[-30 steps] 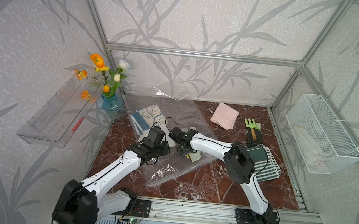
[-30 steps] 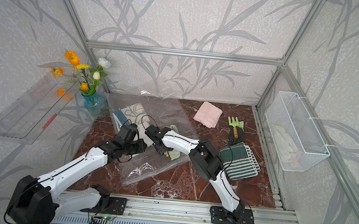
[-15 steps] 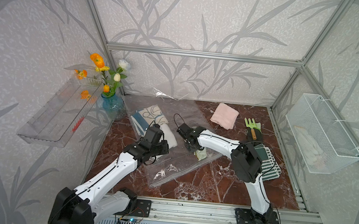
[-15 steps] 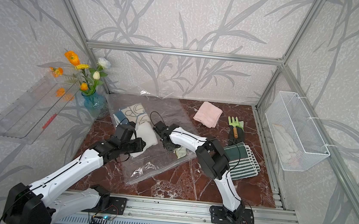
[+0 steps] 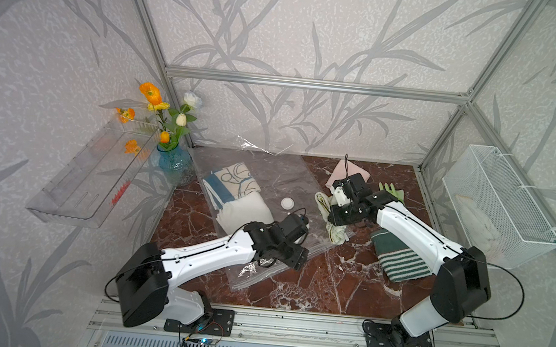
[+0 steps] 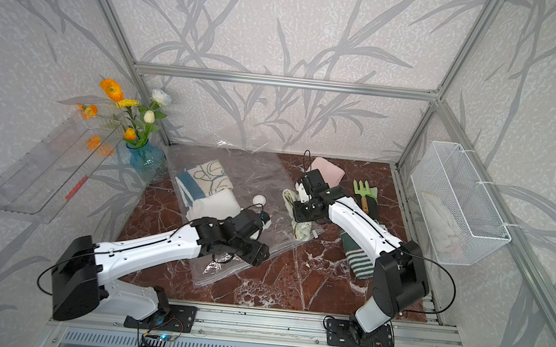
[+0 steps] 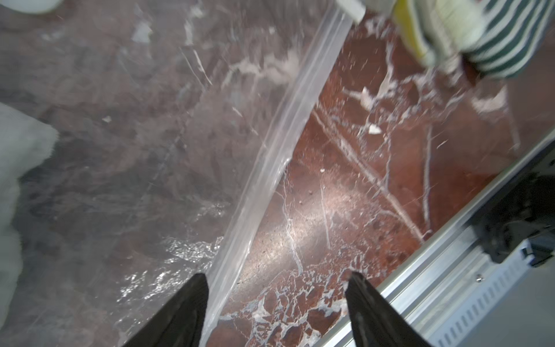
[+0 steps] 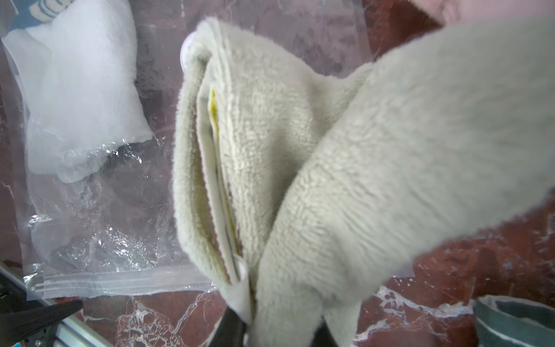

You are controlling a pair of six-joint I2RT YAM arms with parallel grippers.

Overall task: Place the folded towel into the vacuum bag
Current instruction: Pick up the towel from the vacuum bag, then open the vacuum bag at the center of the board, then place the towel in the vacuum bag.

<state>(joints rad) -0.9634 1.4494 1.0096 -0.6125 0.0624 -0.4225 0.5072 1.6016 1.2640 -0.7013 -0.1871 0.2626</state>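
The vacuum bag (image 5: 279, 181) lies flat on the marble, clear and crinkly, with its white valve (image 5: 287, 203) facing up. A white towel (image 5: 245, 211) and a blue-patterned cloth (image 5: 234, 180) are inside it. My right gripper (image 8: 279, 330) is shut on the folded towel (image 5: 326, 213), a pale cream one, which hangs at the bag's right edge in both top views (image 6: 295, 214). My left gripper (image 7: 276, 288) is open over the bag's zip-seal strip (image 7: 270, 156) near the front, with only bare marble between its fingers.
A pink cloth (image 5: 346, 168) lies at the back. A green striped towel (image 5: 397, 259) and a green garden fork (image 5: 391, 190) lie under the right arm. A blue vase of flowers (image 5: 171, 167) stands back left. A wire basket (image 5: 496, 205) hangs on the right wall.
My left gripper has opened, let go of the bag and drawn back toward the front. My right gripper has shut on the cream towel and carried it right, away from the bag's middle.
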